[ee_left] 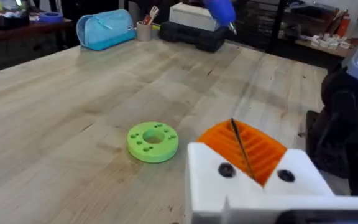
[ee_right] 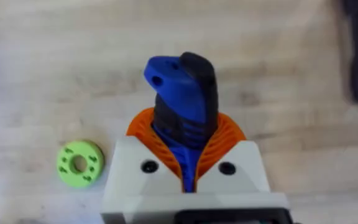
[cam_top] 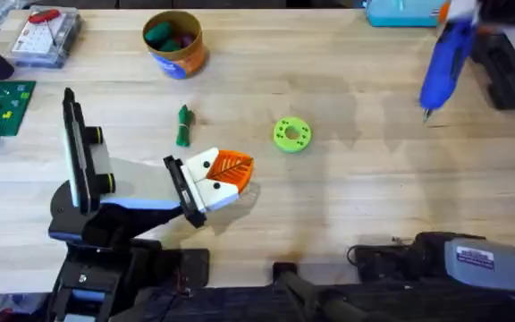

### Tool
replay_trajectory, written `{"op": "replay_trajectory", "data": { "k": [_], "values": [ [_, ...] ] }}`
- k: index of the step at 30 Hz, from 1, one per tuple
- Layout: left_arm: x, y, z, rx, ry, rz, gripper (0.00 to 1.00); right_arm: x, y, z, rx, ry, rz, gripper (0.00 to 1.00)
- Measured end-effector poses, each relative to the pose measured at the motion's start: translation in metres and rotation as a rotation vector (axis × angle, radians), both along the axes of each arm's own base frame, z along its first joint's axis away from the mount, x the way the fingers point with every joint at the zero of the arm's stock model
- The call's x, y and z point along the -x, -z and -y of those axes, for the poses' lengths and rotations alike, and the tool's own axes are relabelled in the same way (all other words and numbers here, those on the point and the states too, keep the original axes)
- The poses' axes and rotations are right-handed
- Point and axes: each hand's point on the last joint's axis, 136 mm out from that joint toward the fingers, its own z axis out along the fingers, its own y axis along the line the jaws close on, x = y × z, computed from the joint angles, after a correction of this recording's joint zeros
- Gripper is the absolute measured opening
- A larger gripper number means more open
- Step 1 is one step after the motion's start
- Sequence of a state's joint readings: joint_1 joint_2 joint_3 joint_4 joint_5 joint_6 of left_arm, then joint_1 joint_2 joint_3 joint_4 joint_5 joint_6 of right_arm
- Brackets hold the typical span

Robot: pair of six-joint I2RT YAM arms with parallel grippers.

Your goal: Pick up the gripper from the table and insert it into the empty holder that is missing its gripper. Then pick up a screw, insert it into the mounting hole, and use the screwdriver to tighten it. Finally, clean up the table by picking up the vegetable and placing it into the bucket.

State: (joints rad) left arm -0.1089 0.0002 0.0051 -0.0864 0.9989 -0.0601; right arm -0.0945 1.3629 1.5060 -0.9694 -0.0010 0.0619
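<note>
- The right end effector (ee_right: 188, 163) was clamped on the screwdriver (cam_top: 445, 55), carried in the air over the far right part of the worktop (cam_top: 365, 188), its bit pointing down towards the wood.
- In the right wrist view, the orange pads (ee_right: 225, 140) pinched the screwdriver's dark ribbed grip on both sides, so the hold looked firm.
- The left end effector (cam_top: 231, 174) rested low near the middle of the worktop with its pads pressed together on nothing, a thin dark line marking their seam in the left wrist view.
- The vegetable (cam_top: 183, 125) lay on bare wood left of centre, apart from the disc (cam_top: 291, 134) and just beyond the left end effector.
- The bucket (cam_top: 174, 42) stood near the far edge, left of centre, with coloured pieces already inside.
- Judging by this, the screwdriver was likely being carried aside or set down, and the vegetable step was not yet done.
- To do it well, the tool should be lowered gently onto a bare patch at the right, well away from the dark case (cam_top: 512, 76) at the edge, and released only once it rested flat.
- The left arm was the nearer one for the vegetable; it would need to open its fingers and close across the narrow width.
</note>
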Motion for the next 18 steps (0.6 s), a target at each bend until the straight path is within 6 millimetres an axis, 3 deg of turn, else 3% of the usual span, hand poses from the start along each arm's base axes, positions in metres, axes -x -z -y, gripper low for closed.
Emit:
{"op": "replay_trajectory", "data": {
  "k": [4,7,13,18],
  "values": [
    [0.0,0.0,0.0,0.0,0.001,-0.002,0.019,-0.006,-0.072,-0.011,0.024,-0.043,0.183,0.05],
    [0.0,0.0,0.0,0.0,0.002,-0.003,0.019,-0.005,-0.114,-0.019,0.033,-0.068,0.292,0.05],
    [0.001,0.0,0.0,0.0,0.003,-0.003,0.019,0.0,-0.182,-0.04,0.038,-0.129,0.474,0.05],
    [0.001,0.0,0.0,0.0,0.003,-0.003,0.019,0.004,-0.227,-0.073,0.005,-0.235,0.625,0.05]
  ]
}}
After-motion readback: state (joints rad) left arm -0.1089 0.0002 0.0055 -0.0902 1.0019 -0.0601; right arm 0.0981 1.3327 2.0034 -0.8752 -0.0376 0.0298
